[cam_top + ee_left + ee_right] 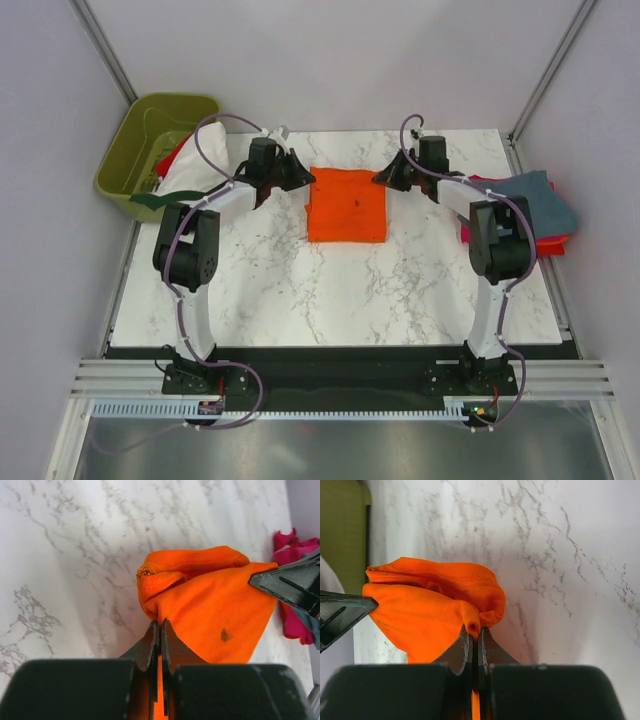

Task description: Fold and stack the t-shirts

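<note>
I am clamping the left gripper (160, 627) and right gripper (475, 630) onto the far corners of the orange t-shirt (346, 210), lying right of the bin (128, 150), where uneven lifting could tug a thin hem loose.

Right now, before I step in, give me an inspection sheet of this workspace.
Surface: white marbled tabletop; no spills seen.
Job's things: orange t-shirt folded into a rectangle at centre back; stack of other t-shirts at right edge; white t-shirt hanging out of the olive-green bin.
Clutter: olive-green bin beyond the far left corner.
Grippers: left pincer and right pincer both shut on the orange t-shirt's far corners.
Cables: purple cables looped along both arms.
Surroundings: grey walls, metal frame posts.
</note>
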Controlling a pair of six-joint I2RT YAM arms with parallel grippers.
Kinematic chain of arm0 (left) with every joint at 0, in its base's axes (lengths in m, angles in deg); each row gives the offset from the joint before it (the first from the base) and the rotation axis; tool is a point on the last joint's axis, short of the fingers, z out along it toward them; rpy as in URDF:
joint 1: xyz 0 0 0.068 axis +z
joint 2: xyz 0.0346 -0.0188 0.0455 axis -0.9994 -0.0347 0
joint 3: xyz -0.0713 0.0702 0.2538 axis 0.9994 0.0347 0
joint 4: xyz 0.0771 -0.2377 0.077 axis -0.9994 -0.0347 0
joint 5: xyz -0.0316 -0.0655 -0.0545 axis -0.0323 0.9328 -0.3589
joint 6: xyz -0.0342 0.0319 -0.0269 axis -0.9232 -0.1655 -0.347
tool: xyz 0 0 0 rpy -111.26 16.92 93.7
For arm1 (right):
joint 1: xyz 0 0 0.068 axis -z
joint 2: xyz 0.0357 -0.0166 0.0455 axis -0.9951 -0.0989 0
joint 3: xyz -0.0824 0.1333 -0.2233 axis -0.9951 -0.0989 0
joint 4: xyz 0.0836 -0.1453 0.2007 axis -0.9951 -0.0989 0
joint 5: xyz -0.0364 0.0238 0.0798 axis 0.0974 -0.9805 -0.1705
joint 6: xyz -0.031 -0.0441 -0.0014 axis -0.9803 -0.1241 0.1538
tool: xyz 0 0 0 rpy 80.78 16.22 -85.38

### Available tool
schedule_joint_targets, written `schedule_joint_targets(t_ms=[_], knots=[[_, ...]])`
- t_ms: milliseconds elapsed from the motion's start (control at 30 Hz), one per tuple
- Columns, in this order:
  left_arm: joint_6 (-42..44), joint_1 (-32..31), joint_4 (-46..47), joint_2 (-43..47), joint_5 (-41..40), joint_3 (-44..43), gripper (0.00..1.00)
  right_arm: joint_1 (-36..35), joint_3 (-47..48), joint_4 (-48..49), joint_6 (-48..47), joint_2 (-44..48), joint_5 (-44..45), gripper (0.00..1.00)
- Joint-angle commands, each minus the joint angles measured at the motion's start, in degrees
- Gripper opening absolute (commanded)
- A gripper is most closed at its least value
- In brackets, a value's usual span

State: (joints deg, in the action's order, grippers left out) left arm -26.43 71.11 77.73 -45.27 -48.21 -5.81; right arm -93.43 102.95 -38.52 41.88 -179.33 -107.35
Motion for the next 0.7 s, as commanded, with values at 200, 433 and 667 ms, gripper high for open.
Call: schedule_joint_targets(t_ms=[200, 433, 667], knots=[[-1.75, -2.95, 9.57, 15.4, 2.18, 9.84, 0.02, 2.16, -8.35, -2.54, -4.11, 20.03, 1.8, 0.0], [-2.72, -15.05, 9.48, 23.77, -3.52, 8.19, 0.02, 8.74, -7.4, -17.62, -4.81, 34.43, 9.96, 0.0], [-5.44, -28.08, 9.92, 19.03, -7.22, -1.02, 0.02, 21.92, -4.59, -28.55, -5.95, 44.38, 17.36, 0.0]])
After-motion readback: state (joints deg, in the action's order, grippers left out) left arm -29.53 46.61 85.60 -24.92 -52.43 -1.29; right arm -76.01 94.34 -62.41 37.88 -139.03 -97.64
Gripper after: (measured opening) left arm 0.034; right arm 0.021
